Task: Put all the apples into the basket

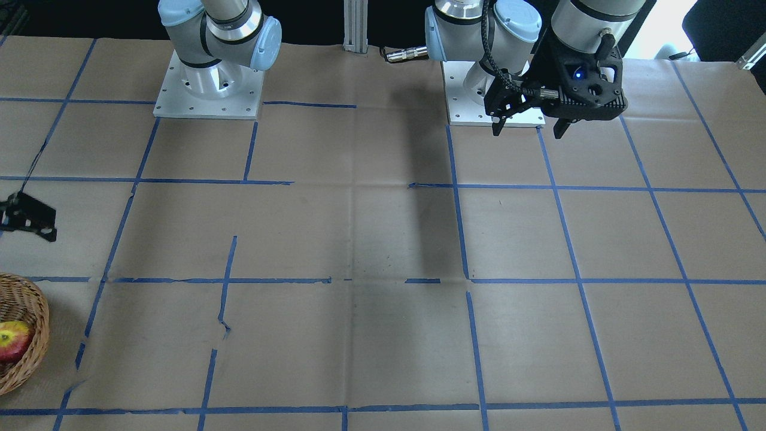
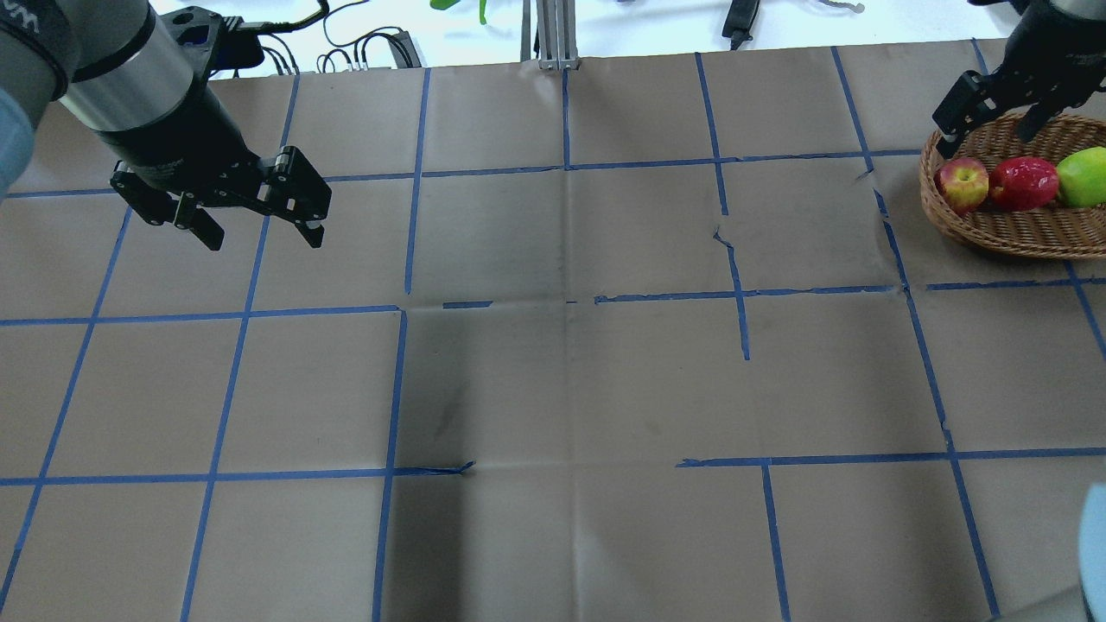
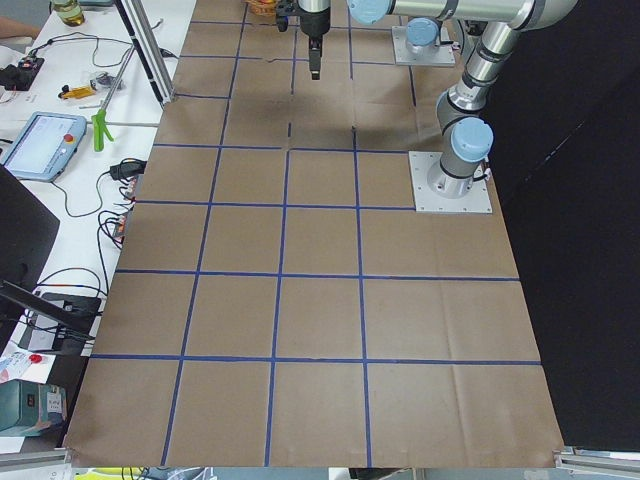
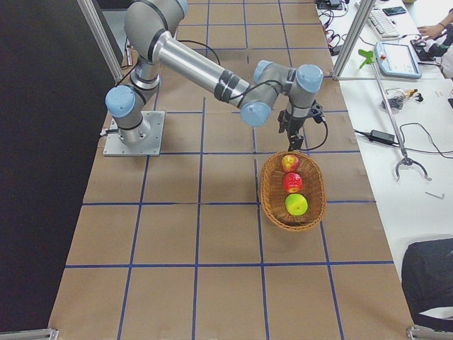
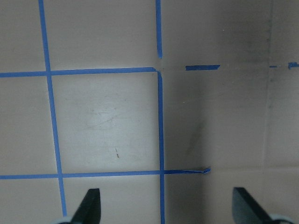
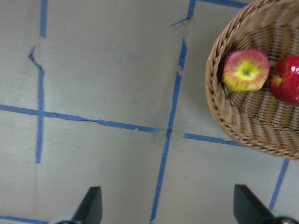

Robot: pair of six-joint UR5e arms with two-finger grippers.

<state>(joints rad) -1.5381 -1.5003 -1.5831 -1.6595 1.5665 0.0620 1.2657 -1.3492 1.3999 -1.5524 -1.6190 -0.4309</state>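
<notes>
Soft, even light falls from above on the brown paper worktop (image 1: 299, 335), and no shadow has a hard edge. A broad dim band of shadow (image 1: 428, 197) runs down its middle in the front-facing view; the overhead view shows a grey patch at centre. Behind the robot the background is near black, with one blown-out white corner at upper right. The deep red apple (image 2: 1024, 183) carries small white glints. The right wrist view is slightly soft throughout, and the right claw (image 6: 168, 200) shows its fingertips (image 6: 93, 205) as dark, unfocused wedges.

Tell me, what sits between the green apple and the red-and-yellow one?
The deep red apple, lying in the basket between them, clearest in the overhead view.
</notes>
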